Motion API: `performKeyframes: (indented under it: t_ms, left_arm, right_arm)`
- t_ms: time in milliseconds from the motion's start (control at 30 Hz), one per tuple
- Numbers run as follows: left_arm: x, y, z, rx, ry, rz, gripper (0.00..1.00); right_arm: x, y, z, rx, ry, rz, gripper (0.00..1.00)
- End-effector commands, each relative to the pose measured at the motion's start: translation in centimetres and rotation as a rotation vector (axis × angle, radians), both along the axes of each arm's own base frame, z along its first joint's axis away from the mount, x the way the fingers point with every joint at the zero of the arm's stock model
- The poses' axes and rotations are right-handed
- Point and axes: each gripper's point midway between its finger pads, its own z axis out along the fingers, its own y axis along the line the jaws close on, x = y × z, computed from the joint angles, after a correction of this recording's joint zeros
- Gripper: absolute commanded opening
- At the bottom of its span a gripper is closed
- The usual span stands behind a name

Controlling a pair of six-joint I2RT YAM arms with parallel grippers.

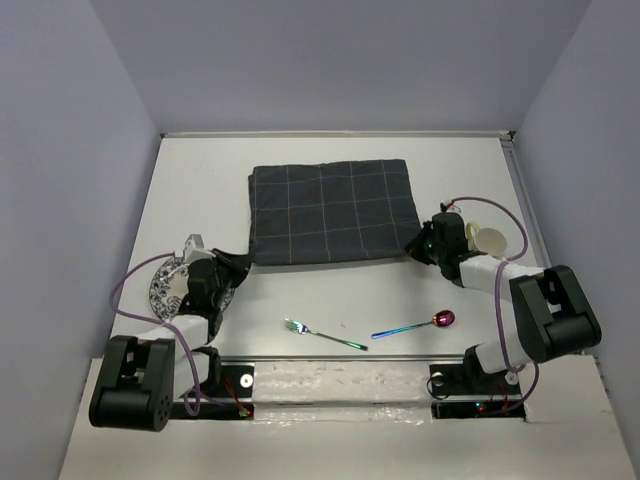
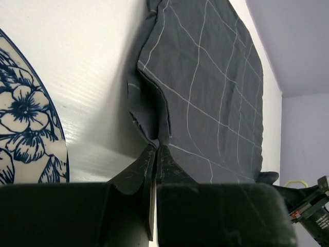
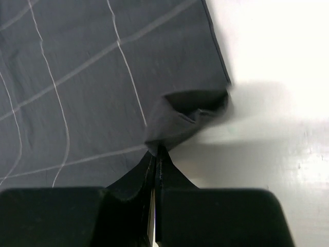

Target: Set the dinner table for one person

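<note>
The dark grey checked cloth (image 1: 333, 211) lies spread on the white dinner table (image 1: 300, 290), toward the back. My left gripper (image 1: 240, 262) is shut on the cloth's near left corner (image 2: 154, 131). My right gripper (image 1: 422, 243) is shut on its near right corner (image 3: 180, 121), which is bunched up. A blue-and-white flowered plate (image 1: 168, 285) sits under my left arm and shows in the left wrist view (image 2: 25, 134). A fork (image 1: 322, 333) and a spoon (image 1: 415, 325) with an iridescent finish lie near the front edge. A white cup (image 1: 490, 241) lies by my right arm.
Pale walls close in the table on the left, back and right. The arm bases stand on a strip at the near edge (image 1: 340, 380).
</note>
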Motion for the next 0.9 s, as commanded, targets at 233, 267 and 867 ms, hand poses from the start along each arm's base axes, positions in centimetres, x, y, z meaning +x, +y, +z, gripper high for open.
performKeyframes:
  t_ms: [233, 267, 867]
  left_arm:
    - [-1.1, 2.0, 2.1, 0.019, -0.137, 0.081, 0.0]
    - [-1.4, 2.0, 1.6, 0.02, -0.12, 0.081, 0.0]
    - [-2.9, 1.9, 1.1, -0.005, -0.107, 0.079, 0.54]
  right_arm:
    - [-3.2, -1.8, -0.4, 0.038, -0.014, -0.067, 0.1]
    - [-3.2, -1.6, -0.2, 0.053, -0.016, -0.072, 0.1]
    - [-4.9, -1.5, 0.8, 0.113, -0.032, -0.083, 0.0]
